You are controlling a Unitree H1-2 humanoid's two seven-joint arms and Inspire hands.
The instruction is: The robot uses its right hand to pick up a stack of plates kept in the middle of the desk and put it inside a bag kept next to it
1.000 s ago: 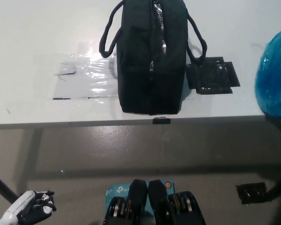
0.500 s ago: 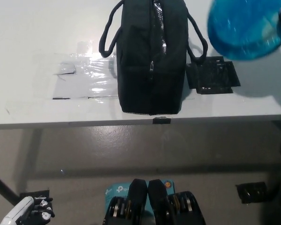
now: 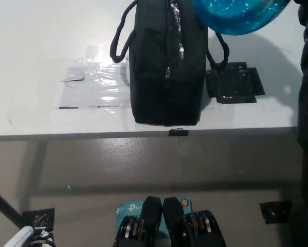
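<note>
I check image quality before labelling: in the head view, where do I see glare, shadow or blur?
Head view: glare on the clear tape patch left of the black bag; the blue plates cast a broad soft shadow on the white desk at right, and are cut by the top edge; the left robot hand is cropped at the bottom corner.

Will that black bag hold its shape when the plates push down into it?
Probably not fully: the black bag looks like soft fabric with limp loop handles, so its sides may give. Its long base lies flat on the desk, so tipping seems unlikely.
</note>
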